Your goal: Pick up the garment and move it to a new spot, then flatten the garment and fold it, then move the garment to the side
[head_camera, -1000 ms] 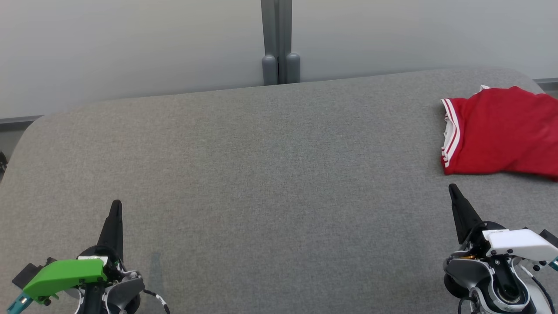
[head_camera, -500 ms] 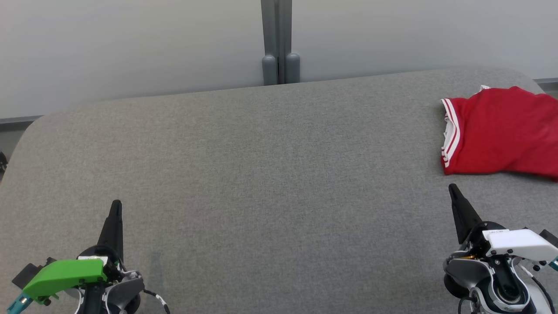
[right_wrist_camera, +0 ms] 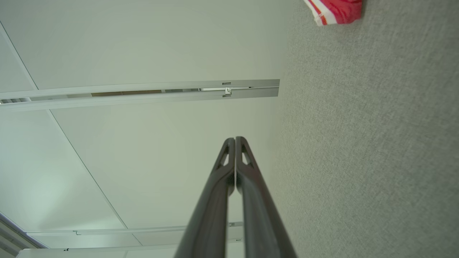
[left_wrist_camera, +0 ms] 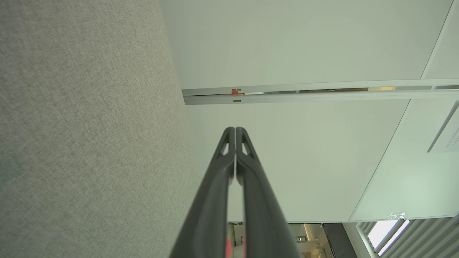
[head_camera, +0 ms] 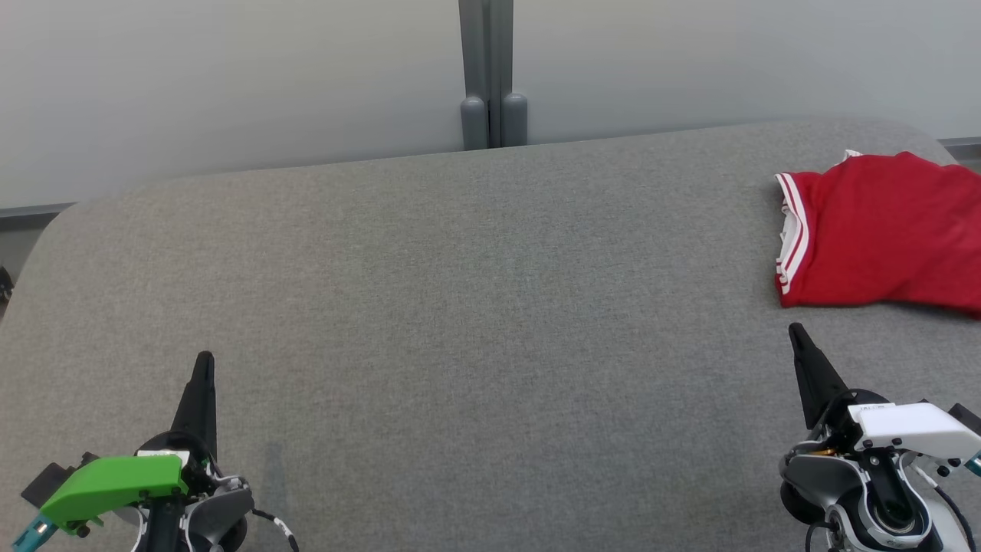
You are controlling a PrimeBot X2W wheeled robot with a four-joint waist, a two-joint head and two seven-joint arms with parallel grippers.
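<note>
While the left gripper (head_camera: 204, 357) and right gripper (head_camera: 794, 329) are pressed together and empty, the red garment (head_camera: 881, 230), laid at two o'clock near the worktop (head_camera: 490, 307) edge, could be dragged off if snagged.

**Red garment (head_camera: 881, 230) at the upper right**

The garment is bright red. It has thin white stripes down its left edge, and a tiny white bit peeks out at its top edge. It looks folded over into a flat, boxy shape with a few soft bumps. It lies on the grey tabletop (head_camera: 460, 307) at the upper right of the head view, close to the far rounded corner. The frame edge cuts off its right side. In the right wrist view, a small red and white striped corner shows at the top, right of the middle.
</note>
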